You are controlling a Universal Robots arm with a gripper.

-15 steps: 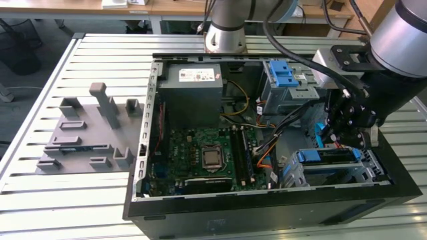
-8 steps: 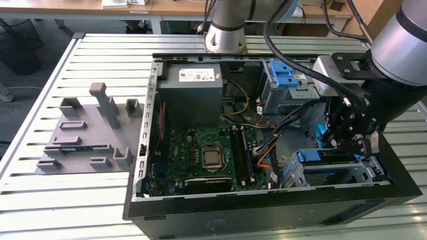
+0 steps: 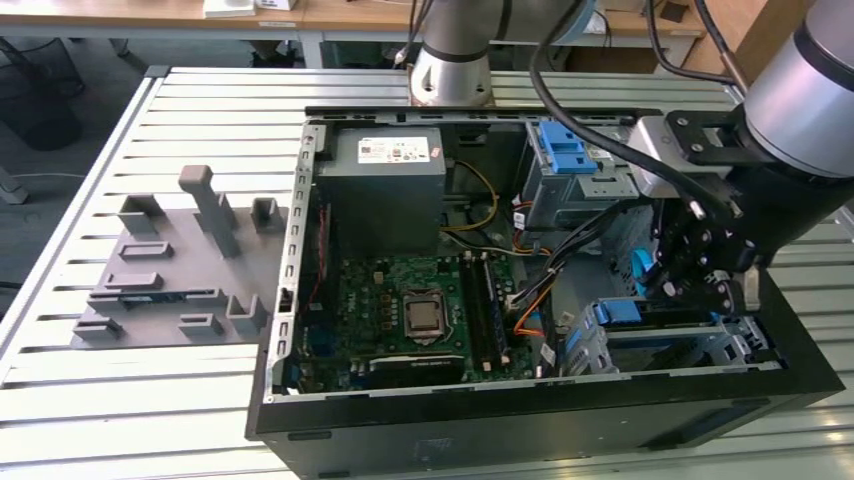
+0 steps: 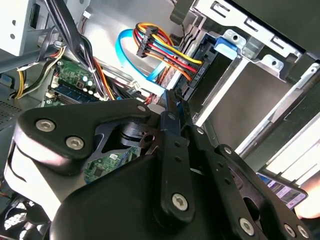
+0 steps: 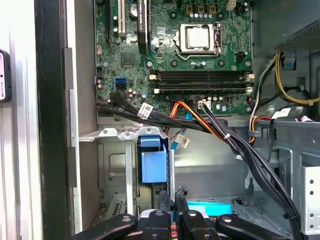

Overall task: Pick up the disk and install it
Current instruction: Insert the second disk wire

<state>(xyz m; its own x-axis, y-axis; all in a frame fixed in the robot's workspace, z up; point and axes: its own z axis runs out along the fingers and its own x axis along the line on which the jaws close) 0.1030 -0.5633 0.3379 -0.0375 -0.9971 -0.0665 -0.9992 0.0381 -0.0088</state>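
Observation:
The disk is hidden from me. My gripper [image 3: 674,290] reaches down into the open computer case [image 3: 534,410], at the exterior view's right, just above a silver drive cage [image 3: 727,340] with a blue latch [image 3: 621,312]. In both wrist views the black fingers stand close together with nothing visible between them, gripper [image 4: 176,97] and gripper [image 5: 172,192]. The tips sit beside a flat light-blue cable [image 4: 127,55] and a black plug on red, yellow and orange wires [image 4: 150,42]. The cage wall [image 5: 115,165] and its latch [image 5: 152,165] lie just beyond the fingertips.
Inside the case lie the green motherboard [image 3: 414,300], a grey power-supply box [image 3: 387,175] and a second cage with a blue latch [image 3: 567,150]. Black cable bundles [image 5: 250,150] cross near the cage. A grey fixture plate [image 3: 174,270] rests on the slatted table [image 3: 134,400].

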